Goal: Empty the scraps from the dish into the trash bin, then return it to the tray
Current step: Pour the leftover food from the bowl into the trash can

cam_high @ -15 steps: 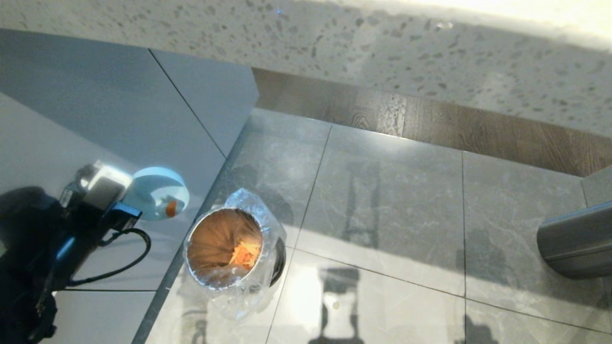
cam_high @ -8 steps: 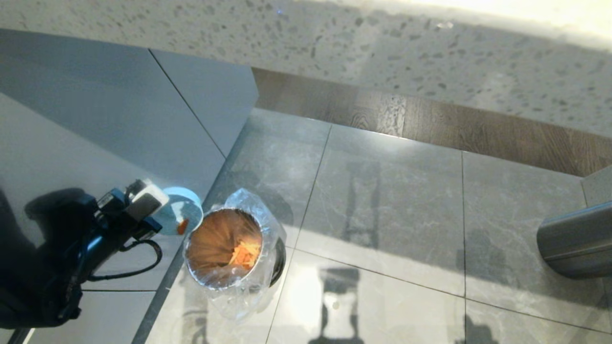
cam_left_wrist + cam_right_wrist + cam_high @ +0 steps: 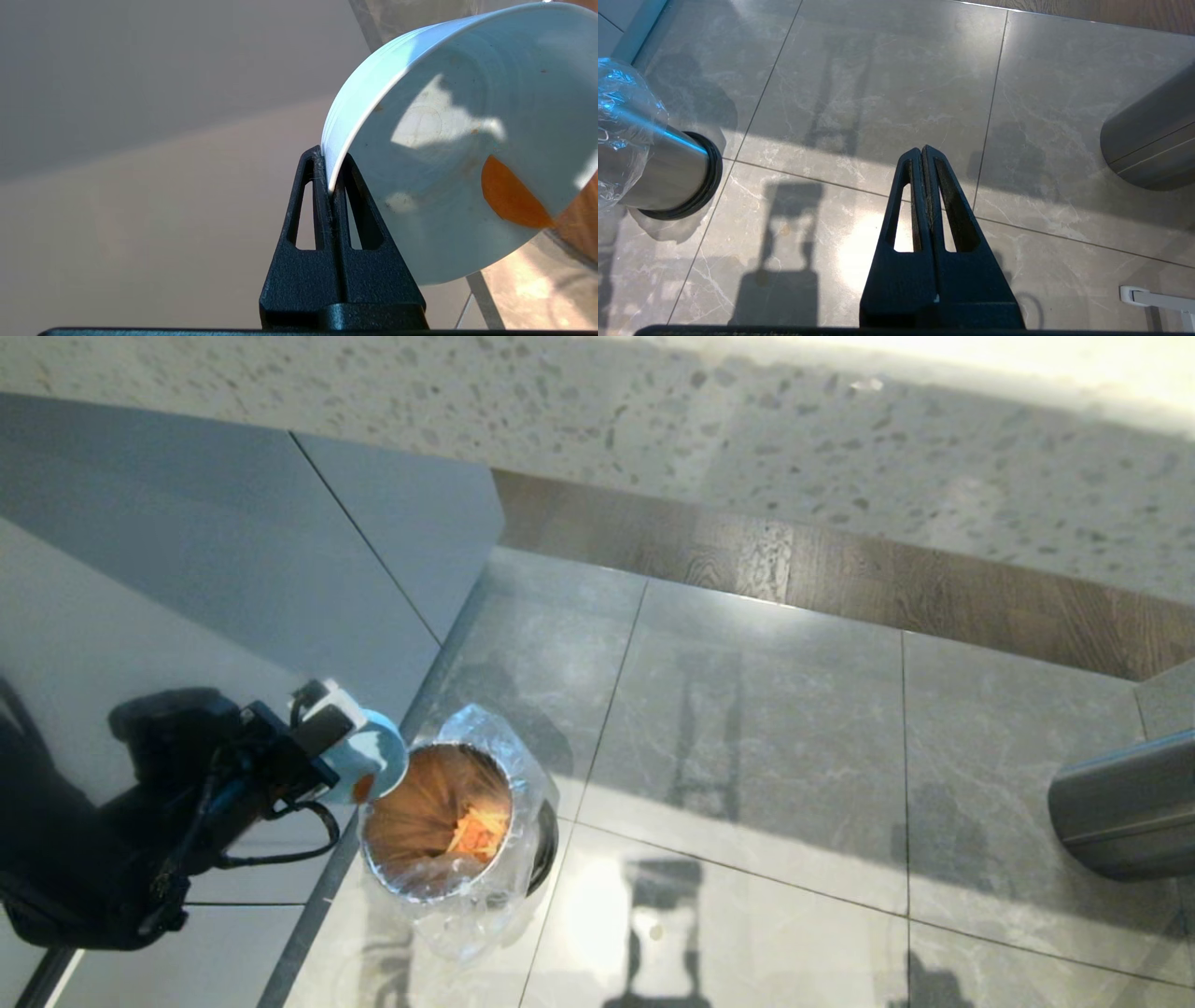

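The trash bin point(image 3: 439, 821) stands on the grey floor tiles point(image 3: 747, 728), orange scraps point(image 3: 476, 831) lying inside it. Right at its rim, the left gripper point(image 3: 331, 186) pinches the dish point(image 3: 378, 761) by its edge, tipped steeply, one orange piece point(image 3: 511, 196) clinging inside. Well beyond the bin, the right gripper point(image 3: 923, 154) hangs clenched on nothing.

Tilted dish point(image 3: 378, 758) (scrap inside) over trash bin point(image 3: 439, 821)

Kitchen-like room: grey floor tiles point(image 3: 766, 709), cabinet panels point(image 3: 233, 569), lined trash bin point(image 3: 448, 831)
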Robot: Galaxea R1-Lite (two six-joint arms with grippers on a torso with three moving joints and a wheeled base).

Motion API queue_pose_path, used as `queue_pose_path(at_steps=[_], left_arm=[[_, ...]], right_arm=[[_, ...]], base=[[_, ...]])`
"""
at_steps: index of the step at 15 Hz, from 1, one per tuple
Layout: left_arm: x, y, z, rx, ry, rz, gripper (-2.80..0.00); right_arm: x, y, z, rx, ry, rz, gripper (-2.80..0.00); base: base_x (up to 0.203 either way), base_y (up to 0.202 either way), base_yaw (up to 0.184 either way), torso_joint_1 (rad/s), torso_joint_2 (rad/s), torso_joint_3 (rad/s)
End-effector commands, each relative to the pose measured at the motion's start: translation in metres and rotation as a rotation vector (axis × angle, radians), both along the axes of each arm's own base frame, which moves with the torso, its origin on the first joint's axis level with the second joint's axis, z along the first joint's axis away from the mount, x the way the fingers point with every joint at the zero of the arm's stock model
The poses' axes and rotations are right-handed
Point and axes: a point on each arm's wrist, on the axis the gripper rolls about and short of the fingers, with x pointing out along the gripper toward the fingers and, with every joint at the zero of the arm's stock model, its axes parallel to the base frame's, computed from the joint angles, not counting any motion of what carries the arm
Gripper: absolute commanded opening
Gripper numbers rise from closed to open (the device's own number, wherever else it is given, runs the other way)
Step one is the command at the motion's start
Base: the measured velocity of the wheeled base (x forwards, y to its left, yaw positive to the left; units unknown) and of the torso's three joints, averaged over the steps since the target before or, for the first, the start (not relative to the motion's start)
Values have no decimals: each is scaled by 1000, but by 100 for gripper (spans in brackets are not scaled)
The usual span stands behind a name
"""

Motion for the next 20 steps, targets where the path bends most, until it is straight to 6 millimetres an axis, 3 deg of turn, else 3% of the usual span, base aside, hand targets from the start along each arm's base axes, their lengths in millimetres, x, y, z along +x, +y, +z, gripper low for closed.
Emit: queue_pose_path(at_steps=[1, 5, 8, 14, 20], left_arm=[[0, -13, 12, 9, -40, -19, -280], [-1, -29, 25, 41, -83, 60, -280], [-9, -48, 26, 98, -7, 135, -280], [-5, -62, 35, 315, 38, 112, -280], [-3, -93, 47, 539, 32, 62, -280]], right_arm=[[0, 0, 0, 0, 0, 0, -280], [0, 0, 0, 0, -1, 0, -280], [0, 0, 0, 0, -1, 0, -280], [0, 0, 0, 0, -1, 0, -280], [0, 0, 0, 0, -1, 0, -280]], base=[[0, 0, 0, 0, 0, 0], [0, 0, 0, 0, 0, 0], [0, 0, 0, 0, 0, 0], [0, 0, 0, 0, 0, 0], [0, 0, 0, 0, 0, 0]])
